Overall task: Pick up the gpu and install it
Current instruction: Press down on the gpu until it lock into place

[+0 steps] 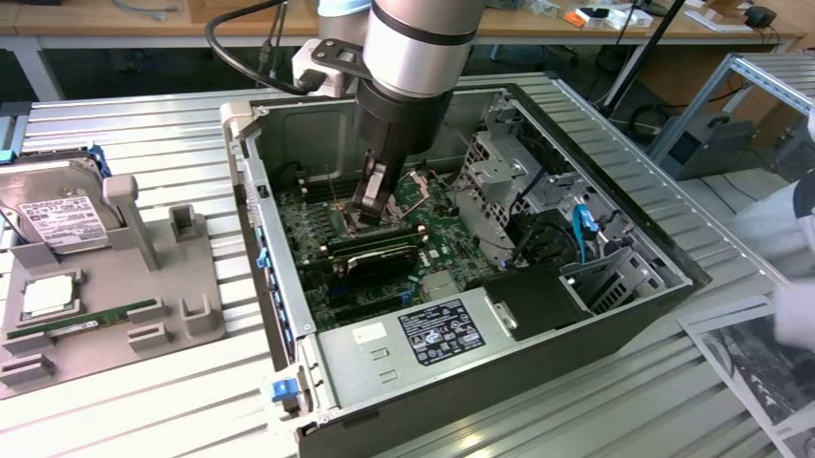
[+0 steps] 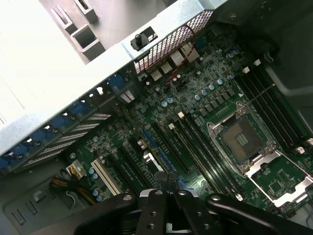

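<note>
While end effector (image 1: 369, 202) is hanging closed, gripping nothing, inside computer case (image 1: 274, 315), gpu (image 1: 372, 256) is sitting on motherboard (image 2: 205, 105) slot; install looking nearly finished.

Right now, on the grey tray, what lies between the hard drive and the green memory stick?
In the exterior view, a square silver chip lies between the hard drive and the memory stick, all on the tray.

A green circuit-patterned motherboard (image 2: 195, 122) fills a black computer case (image 1: 612, 324). A black flat gpu card (image 1: 376, 256) sits beneath the black fingers (image 2: 168, 205). The ribbed metal worktop (image 1: 140, 401) is silver-grey.
</note>
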`<state>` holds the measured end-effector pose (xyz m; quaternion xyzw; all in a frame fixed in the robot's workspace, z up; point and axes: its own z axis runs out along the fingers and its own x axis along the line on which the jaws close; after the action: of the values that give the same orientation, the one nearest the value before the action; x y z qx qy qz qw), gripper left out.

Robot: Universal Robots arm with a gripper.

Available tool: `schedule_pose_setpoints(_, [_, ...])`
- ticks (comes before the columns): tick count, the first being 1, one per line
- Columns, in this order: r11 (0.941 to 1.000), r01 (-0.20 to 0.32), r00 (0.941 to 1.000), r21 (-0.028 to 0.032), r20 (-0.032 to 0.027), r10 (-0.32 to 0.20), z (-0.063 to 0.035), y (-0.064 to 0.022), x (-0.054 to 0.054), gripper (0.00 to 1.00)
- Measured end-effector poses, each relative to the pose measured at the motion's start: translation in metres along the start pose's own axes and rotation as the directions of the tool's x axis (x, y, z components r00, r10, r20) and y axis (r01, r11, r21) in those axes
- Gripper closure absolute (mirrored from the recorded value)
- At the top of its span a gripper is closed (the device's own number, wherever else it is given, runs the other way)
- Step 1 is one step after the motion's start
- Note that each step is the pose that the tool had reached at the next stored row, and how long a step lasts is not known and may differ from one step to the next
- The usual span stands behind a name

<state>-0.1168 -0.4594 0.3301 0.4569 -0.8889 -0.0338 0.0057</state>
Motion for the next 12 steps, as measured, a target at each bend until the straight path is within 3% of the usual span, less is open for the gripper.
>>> schedule_pose_setpoints(8, [1.0000,0.000,1.0000,0.0000,0.0001,0.000,0.0000,0.0000,0.0000,0.89])
schedule_pose_setpoints(12, [0.9997,-0.026,0.9997,0.0007,0.0019,0.026,0.0000,0.0000,0.0000,0.89])
